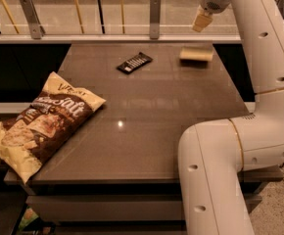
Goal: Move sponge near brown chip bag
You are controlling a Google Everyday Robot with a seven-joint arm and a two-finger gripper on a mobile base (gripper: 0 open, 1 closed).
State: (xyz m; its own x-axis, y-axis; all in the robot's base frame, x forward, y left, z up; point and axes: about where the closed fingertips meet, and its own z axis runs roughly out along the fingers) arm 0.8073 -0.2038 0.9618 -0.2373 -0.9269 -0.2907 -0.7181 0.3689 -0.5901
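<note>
The sponge (pixel 196 54), a pale yellow block, lies flat on the far right part of the brown table (pixel 152 126). My gripper (pixel 202 21) hangs at the top of the view, above and just behind the sponge, apart from it. The brown chip bag (pixel 41 124), large and cream-yellow with a dark brown band, lies at the table's near left corner and overhangs the left edge. The bag is far from the sponge, diagonally across the table.
A flat dark wrapped bar (pixel 134 62) lies at the far middle of the table. A railing with metal posts (pixel 154 13) runs behind the table. My white arm (pixel 215 170) fills the near right side and covers the table's right front corner.
</note>
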